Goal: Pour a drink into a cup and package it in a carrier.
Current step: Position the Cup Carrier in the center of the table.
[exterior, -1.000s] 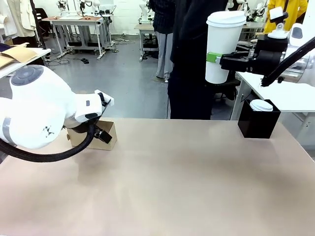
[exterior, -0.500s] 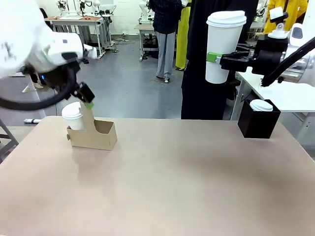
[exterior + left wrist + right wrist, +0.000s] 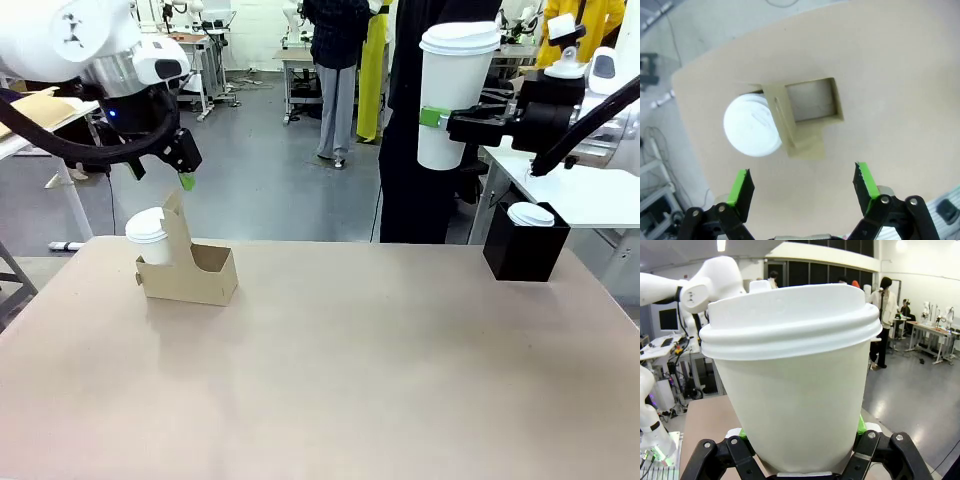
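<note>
Left gripper lifted off carrier, spread | right gripper pinches tall cup, pads mostly hidden

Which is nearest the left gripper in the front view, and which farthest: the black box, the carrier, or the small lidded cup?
1. Carrier: on the left side; its upright handle stands just below the open jaws of the left gripper.
2. Small lidded cup: in the pocket left of that handle, slightly lower.
3. Black box: far across, on the right side.

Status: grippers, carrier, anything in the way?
Left gripper open, above carrier. Right gripper shut on tall lidded cup, held high. Carrier holds one small lidded cup. Black box far right, apart.
</note>
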{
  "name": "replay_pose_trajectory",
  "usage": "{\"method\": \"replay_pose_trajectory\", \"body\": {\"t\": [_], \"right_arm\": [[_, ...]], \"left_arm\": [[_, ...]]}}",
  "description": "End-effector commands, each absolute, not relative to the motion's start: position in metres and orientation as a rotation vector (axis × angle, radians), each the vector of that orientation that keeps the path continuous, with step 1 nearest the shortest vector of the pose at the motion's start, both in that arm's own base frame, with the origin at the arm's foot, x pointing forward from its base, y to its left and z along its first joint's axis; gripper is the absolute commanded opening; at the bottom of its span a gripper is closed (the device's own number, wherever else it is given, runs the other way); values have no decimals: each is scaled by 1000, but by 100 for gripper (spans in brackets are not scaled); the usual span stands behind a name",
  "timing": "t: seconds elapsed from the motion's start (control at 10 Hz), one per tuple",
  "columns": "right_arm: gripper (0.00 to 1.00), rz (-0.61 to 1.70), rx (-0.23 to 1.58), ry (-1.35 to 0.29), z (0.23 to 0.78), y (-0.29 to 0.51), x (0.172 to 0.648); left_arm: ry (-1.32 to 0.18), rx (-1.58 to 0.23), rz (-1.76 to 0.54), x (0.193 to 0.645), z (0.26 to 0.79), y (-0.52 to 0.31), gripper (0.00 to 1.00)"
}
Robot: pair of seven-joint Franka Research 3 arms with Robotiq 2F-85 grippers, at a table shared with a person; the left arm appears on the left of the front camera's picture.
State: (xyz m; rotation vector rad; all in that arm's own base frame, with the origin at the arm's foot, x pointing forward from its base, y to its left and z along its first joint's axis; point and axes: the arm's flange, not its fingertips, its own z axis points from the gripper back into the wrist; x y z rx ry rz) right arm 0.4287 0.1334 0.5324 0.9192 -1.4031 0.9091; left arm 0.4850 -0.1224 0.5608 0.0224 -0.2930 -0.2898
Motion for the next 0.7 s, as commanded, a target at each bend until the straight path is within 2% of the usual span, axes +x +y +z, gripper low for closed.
{"method": "replay_pose_trajectory", "body": {"t": [0.0,0.5,0.6], "right_arm": [[80,912,908,-1415,536,135,427],[80,912,908,-1415,536,135,427],[80,912,908,-1415,536,135,427]], "left_arm": [[-256,76,-184,503,552,-119,100],[-224,60,-108,528,509,-111,100],[-262,74,-99,530,507,-113,100]]}}
